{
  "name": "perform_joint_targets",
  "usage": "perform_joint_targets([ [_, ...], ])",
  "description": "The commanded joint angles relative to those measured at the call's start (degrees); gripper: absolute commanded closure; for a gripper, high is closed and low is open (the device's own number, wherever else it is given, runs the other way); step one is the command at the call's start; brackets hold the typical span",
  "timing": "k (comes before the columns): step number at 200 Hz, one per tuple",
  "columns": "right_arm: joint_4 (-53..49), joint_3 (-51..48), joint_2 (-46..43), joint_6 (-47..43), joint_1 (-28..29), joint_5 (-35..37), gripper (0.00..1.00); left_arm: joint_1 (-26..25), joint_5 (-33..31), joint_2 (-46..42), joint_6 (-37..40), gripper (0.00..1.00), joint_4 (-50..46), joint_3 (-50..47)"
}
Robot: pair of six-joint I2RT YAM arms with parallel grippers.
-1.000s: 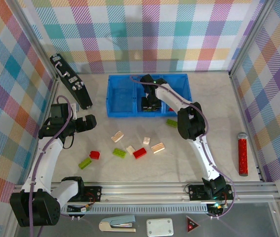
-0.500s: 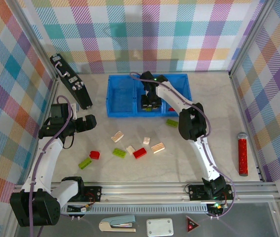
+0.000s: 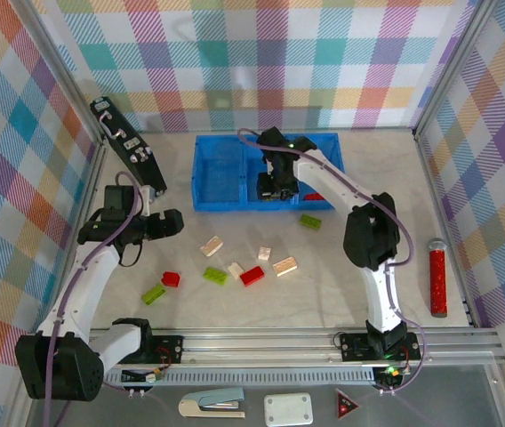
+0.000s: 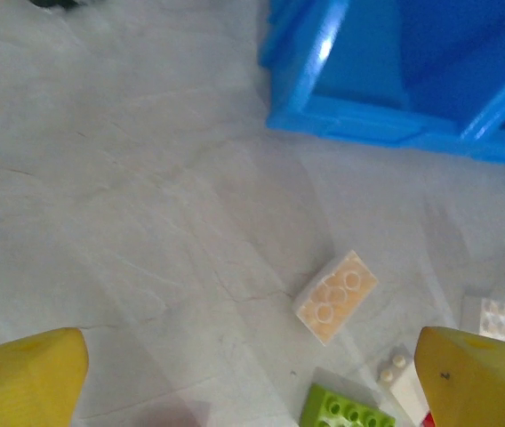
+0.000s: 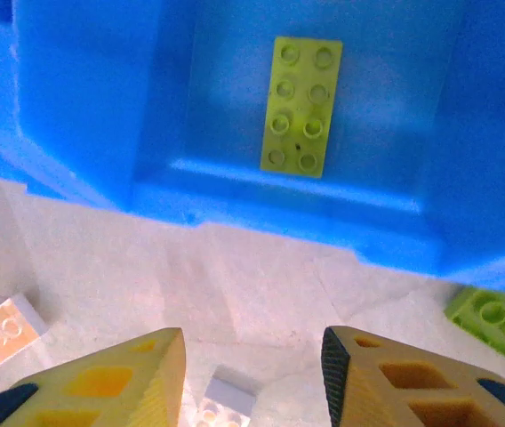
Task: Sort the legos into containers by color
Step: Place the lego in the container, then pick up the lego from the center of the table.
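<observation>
The blue tray of containers [image 3: 235,169] stands at the back middle of the table. In the right wrist view a lime green lego [image 5: 301,105] lies flat in the compartment [image 5: 235,98] ahead of my fingers. My right gripper [image 3: 270,187] [image 5: 252,382] hovers at the tray's near edge, open and holding nothing. Cream [image 3: 211,245], green [image 3: 215,275] and red legos [image 3: 252,276] lie scattered on the table. My left gripper [image 3: 171,222] [image 4: 252,382] is open wide above the table, left of a cream lego [image 4: 335,295] and a green one [image 4: 346,409].
A black device [image 3: 128,147] leans by the left wall. One green lego [image 3: 310,221] [image 5: 497,325] lies just in front of the tray's right end. A red cylinder [image 3: 436,276] lies at the far right. A stapler [image 3: 212,405] and white box [image 3: 288,409] sit beyond the front rail.
My left arm has reached right, toward the scattered legos, with its jaws narrowing slightly. My right arm's elbow has swung right while its gripper stayed at the tray's middle compartment.
</observation>
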Motion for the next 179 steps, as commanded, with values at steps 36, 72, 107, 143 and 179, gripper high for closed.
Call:
perform_joint_targets([
  [36, 6.15, -15.34, -13.65, 2.91, 0.30, -0.71, 0.54, -11.92, -5.61, 3.96, -2.24, 0.09, -7.13, 4.89],
  [72, 8.78, -25.19, -21.05, 3.78, 0.29, 0.20, 0.54, -18.84, -7.23, 10.00, -3.82, 0.11, -6.80, 5.84],
  [107, 10.52, -34.57, -28.42, 5.10, 0.30, 1.31, 0.55, -23.61, -9.03, 17.95, -3.61, 0.14, -7.22, 7.84],
  [143, 11.01, -42.08, -34.93, 6.77, 0.30, 2.61, 0.54, -26.92, -13.70, 23.91, -1.06, 0.15, -7.66, 11.02],
  [179, 10.16, -47.21, -40.27, 8.56, 0.31, 4.27, 0.55, -28.20, -17.95, 28.95, 3.43, 0.16, -7.68, 13.62],
])
